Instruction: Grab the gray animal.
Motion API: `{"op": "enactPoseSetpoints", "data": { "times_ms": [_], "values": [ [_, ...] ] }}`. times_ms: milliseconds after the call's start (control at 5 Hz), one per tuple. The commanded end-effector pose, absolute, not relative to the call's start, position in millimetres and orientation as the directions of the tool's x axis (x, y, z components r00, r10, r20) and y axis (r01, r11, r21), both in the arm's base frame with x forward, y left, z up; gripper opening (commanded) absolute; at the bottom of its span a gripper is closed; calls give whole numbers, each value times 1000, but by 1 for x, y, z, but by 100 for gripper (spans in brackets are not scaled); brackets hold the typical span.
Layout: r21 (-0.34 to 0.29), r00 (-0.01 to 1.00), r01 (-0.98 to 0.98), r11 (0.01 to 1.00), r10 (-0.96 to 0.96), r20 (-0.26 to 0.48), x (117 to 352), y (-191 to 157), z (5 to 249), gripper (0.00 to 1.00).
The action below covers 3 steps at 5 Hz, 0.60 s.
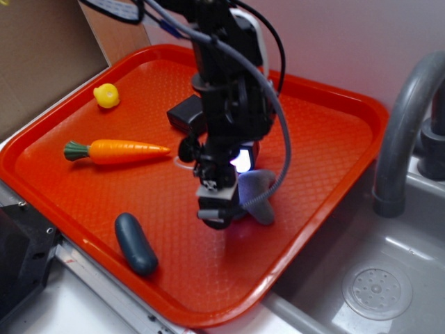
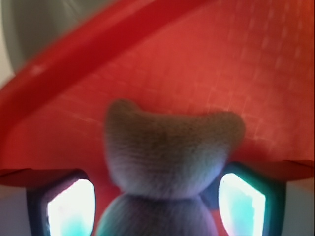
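The gray animal is a small gray plush lying on the orange tray, right of its middle. My gripper is lowered over the animal and hides most of it in the exterior view. In the wrist view the gray animal fills the space between my two glowing pads, with a narrow strip of tray showing on each side. The gripper is open and straddles the plush; its fingers do not press into it.
On the tray also lie an orange carrot at the left, a yellow lemon at the back left, a dark blue-gray oblong object near the front edge and a black block behind the arm. A sink and faucet stand to the right.
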State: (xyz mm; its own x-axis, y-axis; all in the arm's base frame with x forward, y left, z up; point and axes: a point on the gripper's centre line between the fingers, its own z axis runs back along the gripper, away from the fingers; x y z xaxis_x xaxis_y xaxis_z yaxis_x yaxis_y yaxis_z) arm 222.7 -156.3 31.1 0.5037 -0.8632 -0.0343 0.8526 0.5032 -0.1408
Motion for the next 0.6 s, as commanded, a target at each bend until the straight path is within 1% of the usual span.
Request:
{"op": "enactPoseSetpoints", "data": {
  "times_ms": [0, 200, 400],
  "values": [
    [-115, 489, 863, 491, -871, -49, 215, -168, 27, 98],
    [-98, 500, 860, 501, -865, -42, 214, -166, 32, 0],
    [-69, 520, 851, 521, -854, -24, 217, -157, 47, 0]
  ]
}}
